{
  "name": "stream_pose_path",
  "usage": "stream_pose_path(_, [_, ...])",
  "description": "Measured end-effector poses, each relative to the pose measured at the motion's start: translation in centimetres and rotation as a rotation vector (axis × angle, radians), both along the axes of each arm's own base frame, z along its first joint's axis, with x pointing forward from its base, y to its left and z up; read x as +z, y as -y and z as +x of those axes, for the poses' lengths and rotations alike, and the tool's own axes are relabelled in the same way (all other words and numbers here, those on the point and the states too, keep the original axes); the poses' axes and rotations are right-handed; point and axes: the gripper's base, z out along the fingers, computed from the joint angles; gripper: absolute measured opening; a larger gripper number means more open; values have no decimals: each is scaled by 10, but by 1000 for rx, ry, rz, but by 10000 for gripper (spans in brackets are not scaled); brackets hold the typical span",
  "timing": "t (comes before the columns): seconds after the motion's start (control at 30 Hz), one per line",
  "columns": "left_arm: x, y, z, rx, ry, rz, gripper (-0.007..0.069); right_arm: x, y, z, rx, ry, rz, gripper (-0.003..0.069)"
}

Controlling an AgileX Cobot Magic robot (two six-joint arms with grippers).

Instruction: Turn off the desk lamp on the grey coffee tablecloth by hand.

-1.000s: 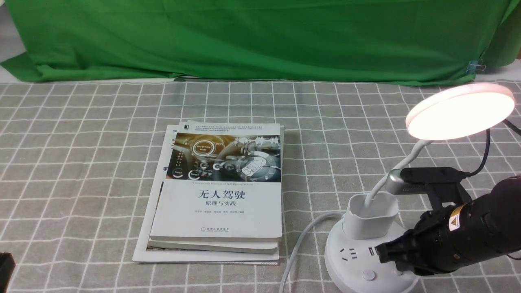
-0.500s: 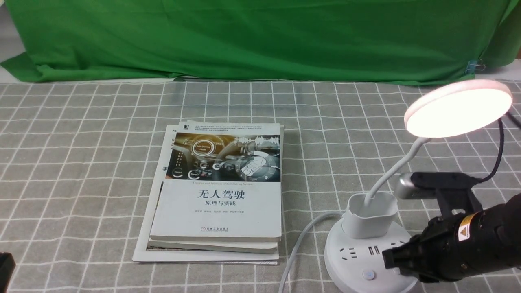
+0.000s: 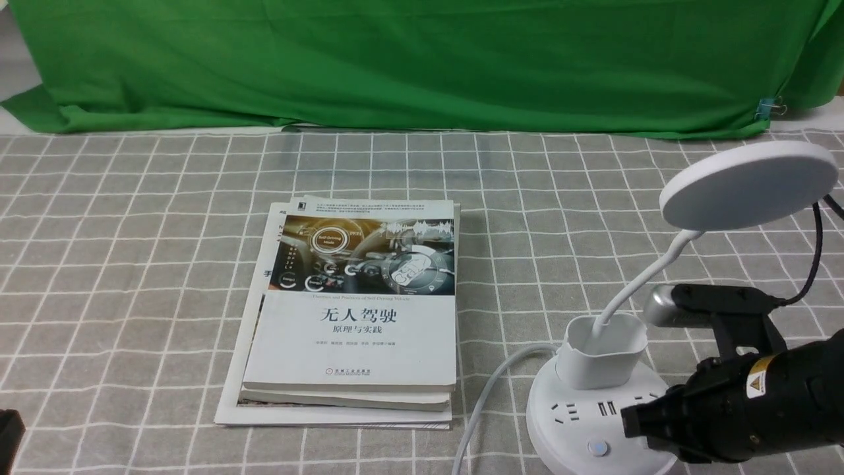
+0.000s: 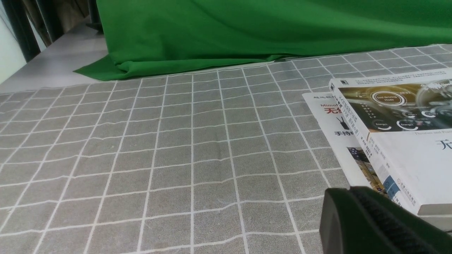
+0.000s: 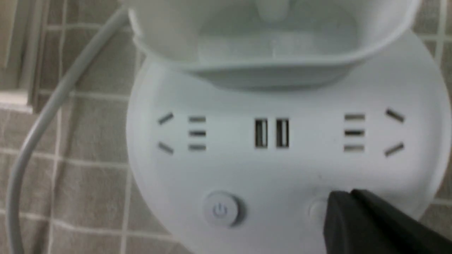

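Two right fingers (image 5: 353,225), black and wedge-shaped, are closed against each other with no gap. Their tip covers the edge of a small round button (image 5: 315,210) on the base (image 3: 560,429); whether they touch it cannot be told. One power button (image 5: 220,211) sits just beside it and is uncovered. Behind the buttons the base carries two USB ports (image 5: 272,133) with a socket on each side, then the cup holder (image 5: 272,38). From the holder a thin neck (image 3: 672,247) curves up to the disc head (image 3: 748,185), which is plain white and unlit. The right arm (image 3: 784,396) reaches the base from the right. It bears a yellow sticker (image 3: 756,384), a silver-tipped black bar (image 3: 712,305) and a black cable (image 3: 816,251). The lamp (image 3: 600,363) stands on the near right part of the cloth (image 3: 132,264) covering the desk, with its white cord (image 3: 488,389) leading off the near edge. A stack of books (image 3: 356,316) lies at centre, near the lamp and apart from it. A green backdrop (image 3: 422,59) hangs along the far edge. The left fingers (image 4: 370,222) hover low over the cloth at near left, beside the books; they are together.
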Motion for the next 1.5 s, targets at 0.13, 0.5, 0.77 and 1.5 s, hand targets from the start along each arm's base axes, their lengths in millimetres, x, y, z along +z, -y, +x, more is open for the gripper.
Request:
stream_pose_path(0.13, [0,0,0,0,0,0,1,21,4,-7,8,85,36,34])
stream_pose_path(0.5, [0,0,0,0,0,0,1,56,15,-32,316,257,-70,32])
stream_pose_path(0.77, [0,0,0,0,0,0,1,98,33,-70,182,386,58,29])
stream_pose_path(1.5, [0,0,0,0,0,0,1,133,57,-114,9,588,264,130])
